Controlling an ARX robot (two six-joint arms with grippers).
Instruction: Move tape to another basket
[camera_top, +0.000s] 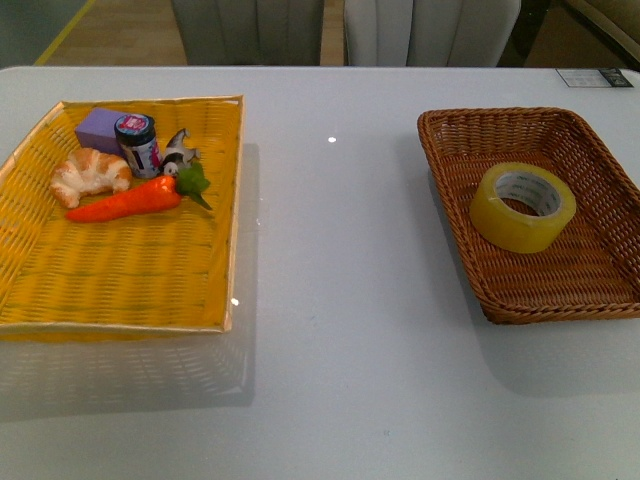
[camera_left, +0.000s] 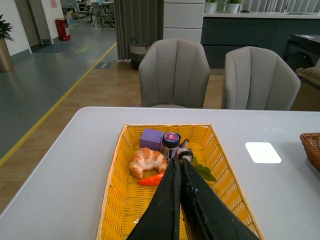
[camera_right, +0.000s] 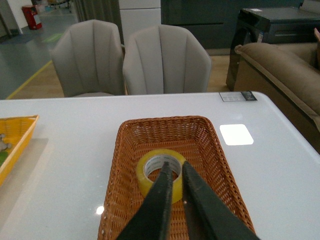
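The tape (camera_top: 522, 206), a yellowish roll with a white core, lies flat in the brown wicker basket (camera_top: 600, 272) at the right of the table. In the right wrist view the tape (camera_right: 148, 175) lies in the basket (camera_right: 210, 165) and my right gripper (camera_right: 175, 165) hangs above it, shut and empty. My left gripper (camera_left: 179, 161) is shut and empty above the flat yellow tray-basket (camera_left: 120, 200). Neither gripper shows in the front view.
The yellow tray (camera_top: 120, 280) at the left holds a croissant (camera_top: 90, 173), a carrot (camera_top: 130, 200), a purple block (camera_top: 100, 127), a small jar (camera_top: 137, 144) and a little figure (camera_top: 178, 152). Grey chairs (camera_right: 160, 60) stand behind the white table (camera_top: 340, 330).
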